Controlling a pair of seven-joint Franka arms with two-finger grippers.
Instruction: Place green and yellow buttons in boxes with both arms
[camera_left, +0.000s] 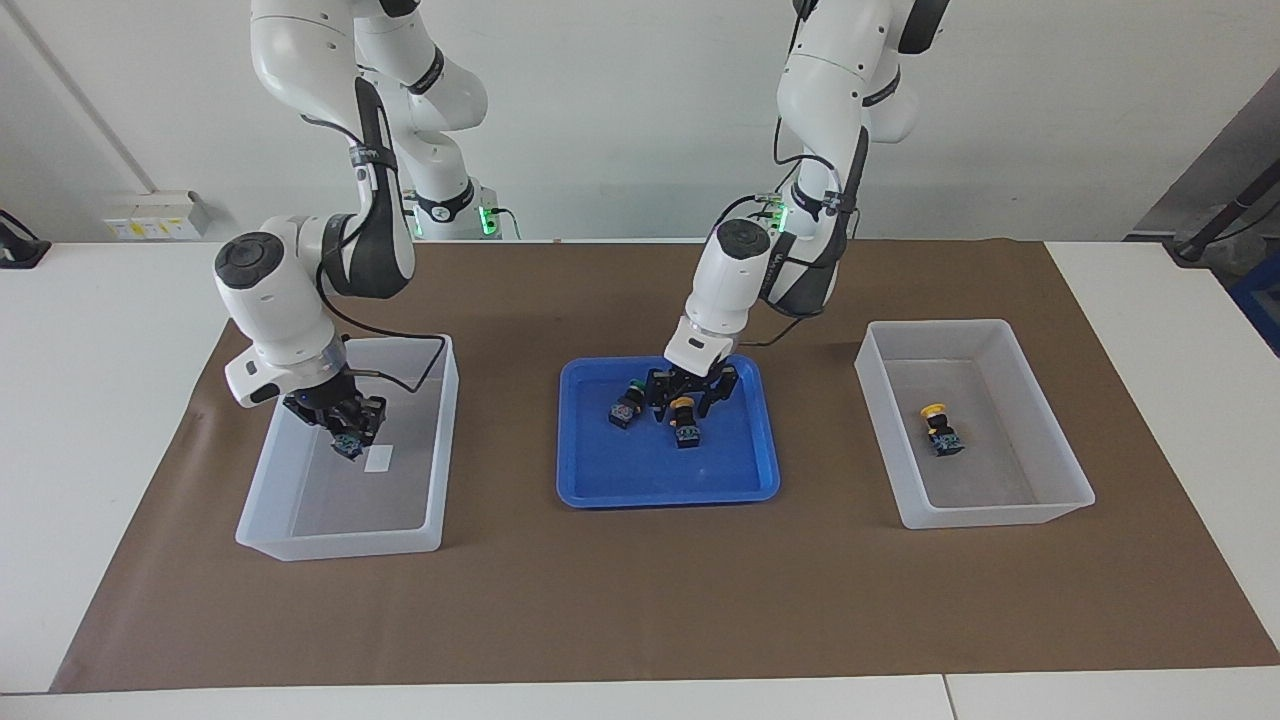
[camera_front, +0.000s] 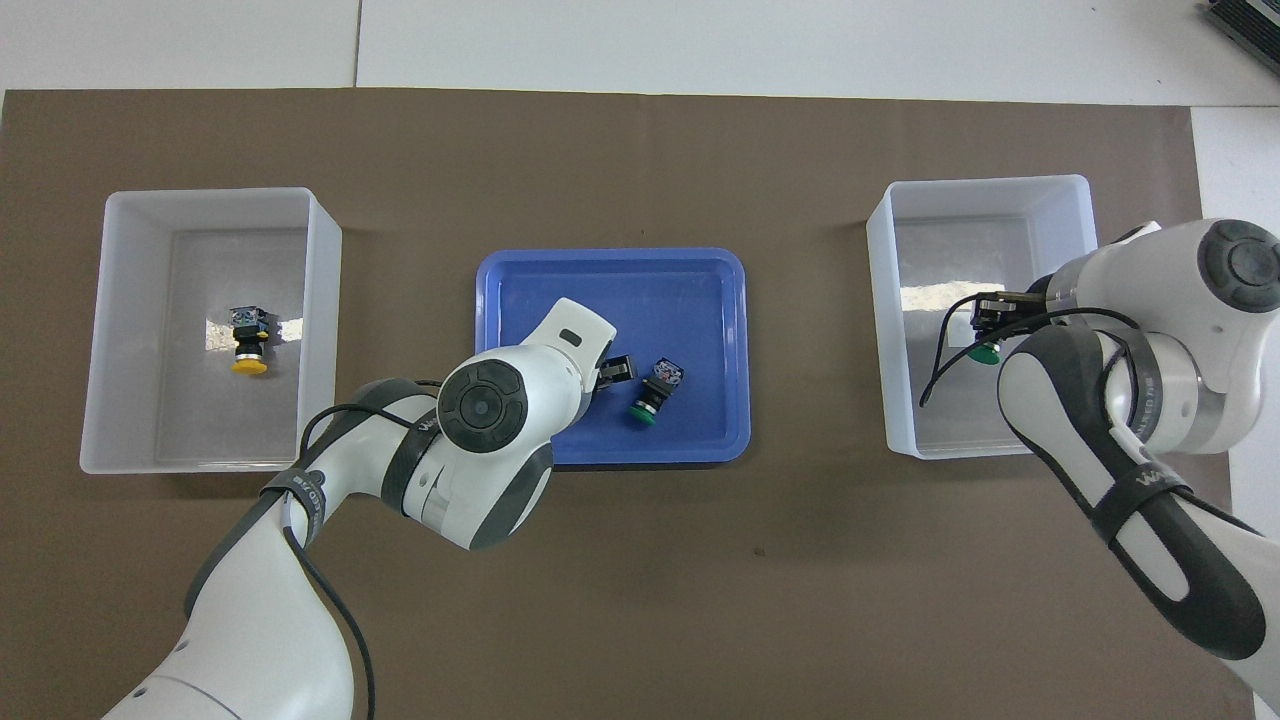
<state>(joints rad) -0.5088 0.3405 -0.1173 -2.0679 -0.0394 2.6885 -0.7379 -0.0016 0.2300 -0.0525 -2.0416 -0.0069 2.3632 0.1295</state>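
We see a glossy blue tray (camera_left: 600, 480) mid-frame on a brown mat (camera_left: 640, 600), flanked by 2 translucent bins. The left gripper (camera_left: 687, 400) straddles the tray's yellow button (camera_left: 684, 420), jaws parted, beside a green button (camera_left: 626, 405). The right gripper (camera_left: 345, 425) clenches a 2nd green button (camera_front: 985, 352) over the sticker bin (camera_left: 300, 535). The other bin (camera_left: 1000, 515), frame right, holds 1 yellow button (camera_left: 938, 425).

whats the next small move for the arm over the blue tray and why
Probably close the left gripper on the yellow button in the blue tray: its open fingers already straddle the yellow cap, low over the tray.
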